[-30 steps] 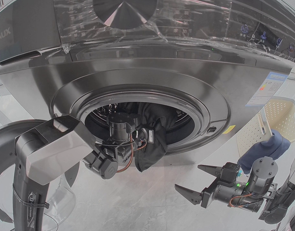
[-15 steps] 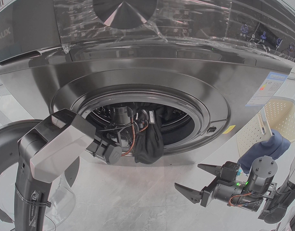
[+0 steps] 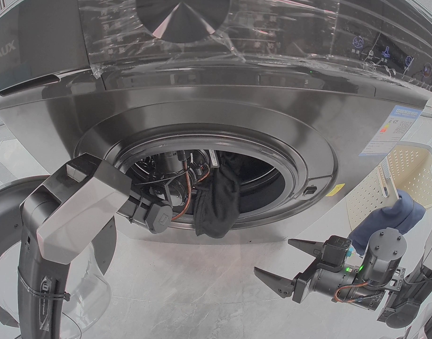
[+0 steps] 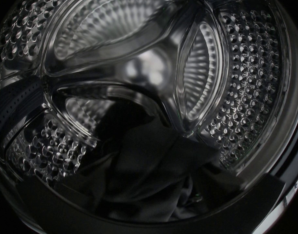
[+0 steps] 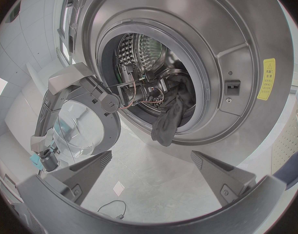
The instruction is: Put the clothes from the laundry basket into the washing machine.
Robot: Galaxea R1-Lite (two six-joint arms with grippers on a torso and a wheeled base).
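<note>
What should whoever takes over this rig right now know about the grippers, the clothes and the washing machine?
Left gripper: inside the mouth of the washing machine, beside the black garment; its jaws are opening.
Right gripper: jaws open, empty, low in front of the machine, near the laundry basket.
Done: the black garment is partly in the drum, with one end hanging out of the opening.
Left: push it fully in, then load the blue garment draped over the basket's edge.

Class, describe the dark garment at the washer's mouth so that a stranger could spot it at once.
Find the grey washing machine and its round opening. A black garment hangs over the lower rim, partly inside. The blue cloth hangs apart, on the basket.
</note>
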